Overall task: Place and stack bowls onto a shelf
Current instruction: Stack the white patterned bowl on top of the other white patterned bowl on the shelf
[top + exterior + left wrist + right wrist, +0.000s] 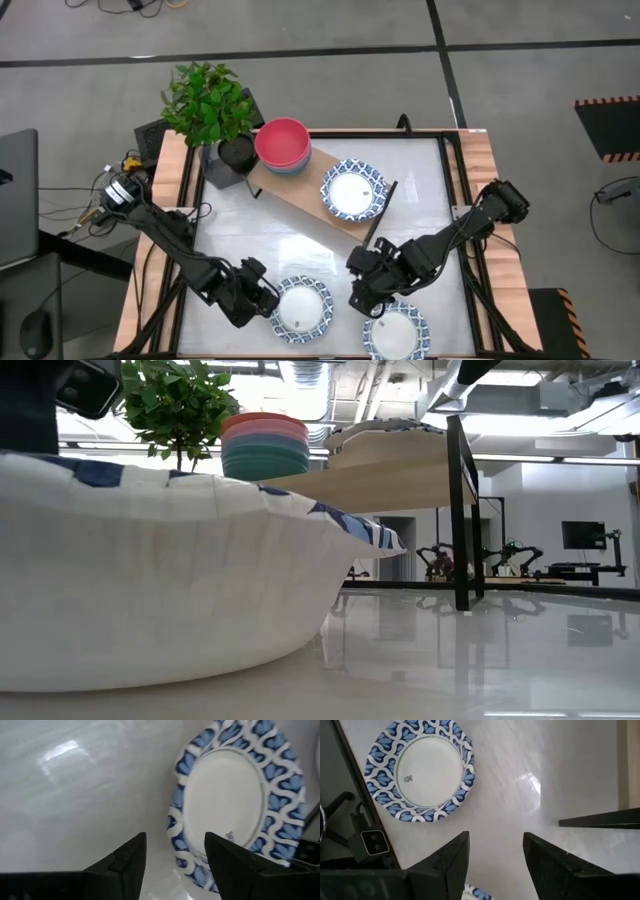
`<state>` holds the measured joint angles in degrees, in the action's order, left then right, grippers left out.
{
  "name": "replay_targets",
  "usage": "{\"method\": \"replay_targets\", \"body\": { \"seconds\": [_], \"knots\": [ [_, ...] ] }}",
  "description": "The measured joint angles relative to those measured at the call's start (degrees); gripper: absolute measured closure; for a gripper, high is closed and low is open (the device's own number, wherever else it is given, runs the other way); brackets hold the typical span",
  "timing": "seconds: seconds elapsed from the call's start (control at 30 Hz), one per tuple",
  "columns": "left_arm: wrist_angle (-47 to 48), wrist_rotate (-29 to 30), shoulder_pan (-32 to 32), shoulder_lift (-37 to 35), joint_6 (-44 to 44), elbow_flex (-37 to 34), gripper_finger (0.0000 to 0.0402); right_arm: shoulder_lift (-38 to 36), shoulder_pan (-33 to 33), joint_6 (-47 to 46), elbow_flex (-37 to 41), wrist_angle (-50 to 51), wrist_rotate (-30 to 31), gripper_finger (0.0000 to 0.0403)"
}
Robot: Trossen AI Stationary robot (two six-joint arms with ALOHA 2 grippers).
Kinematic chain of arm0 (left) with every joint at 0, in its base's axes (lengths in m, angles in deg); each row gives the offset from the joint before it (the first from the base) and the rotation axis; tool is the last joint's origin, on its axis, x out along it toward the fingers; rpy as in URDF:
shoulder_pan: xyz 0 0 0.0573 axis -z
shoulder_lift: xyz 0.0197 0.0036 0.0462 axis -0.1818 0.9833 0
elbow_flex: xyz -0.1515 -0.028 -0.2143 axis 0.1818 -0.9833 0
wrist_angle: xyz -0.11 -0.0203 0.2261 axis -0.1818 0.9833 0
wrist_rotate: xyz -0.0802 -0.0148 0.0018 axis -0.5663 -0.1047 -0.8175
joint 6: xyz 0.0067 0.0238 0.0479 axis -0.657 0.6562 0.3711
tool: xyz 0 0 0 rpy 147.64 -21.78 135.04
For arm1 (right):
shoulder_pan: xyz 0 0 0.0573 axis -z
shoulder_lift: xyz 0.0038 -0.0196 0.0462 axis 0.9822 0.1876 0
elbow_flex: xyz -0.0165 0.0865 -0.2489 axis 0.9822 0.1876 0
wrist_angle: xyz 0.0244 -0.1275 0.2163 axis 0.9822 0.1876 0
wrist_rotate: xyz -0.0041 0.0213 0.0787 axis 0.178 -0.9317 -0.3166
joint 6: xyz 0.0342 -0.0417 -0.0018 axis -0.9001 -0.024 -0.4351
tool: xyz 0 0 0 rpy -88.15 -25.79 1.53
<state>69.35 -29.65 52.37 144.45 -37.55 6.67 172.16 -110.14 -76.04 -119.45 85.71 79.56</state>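
The wooden shelf [300,195] lies slantwise at the table's far side. On it stand a stack of plain bowls [283,145], pink on top, and a white blue-rimmed bowl [353,190]. Two more white blue-rimmed bowls rest on their bases on the table, one near left [300,308] and one near right [397,332]. My left gripper [175,842] is open at the left bowl's rim [176,832], one finger over its inside and one outside. My right gripper [495,842] is open and empty over bare table between the two bowls.
A potted plant [212,110] stands at the shelf's far left end. The shelf's dark end support [600,817] is close to my right gripper. One table bowl [150,580] fills the low view's left. There is bare white tabletop [260,240] between the shelf and the near bowls.
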Motion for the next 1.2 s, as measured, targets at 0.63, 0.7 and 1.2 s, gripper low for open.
{"method": "replay_targets", "body": {
  "seconds": [0.63, 0.7, 1.2],
  "knots": [
    [-7.1, -3.4, -2.1, 7.3, 5.0, 0.0, 0.0218, 0.0, 0.3, -1.7, 0.0, 0.4, -0.2, 0.0192],
    [-7.4, -3.8, -2.4, 7.4, 4.9, 0.0, 0.0226, 0.0, 0.3, -1.8, 0.0, 0.6, -0.2, 0.0192],
    [-7.7, -3.5, -4.6, 7.4, 2.6, 0.0, 0.0396, 0.0, -0.2, -2.7, 0.0, 4.2, -0.2, 0.0192]
  ]
}}
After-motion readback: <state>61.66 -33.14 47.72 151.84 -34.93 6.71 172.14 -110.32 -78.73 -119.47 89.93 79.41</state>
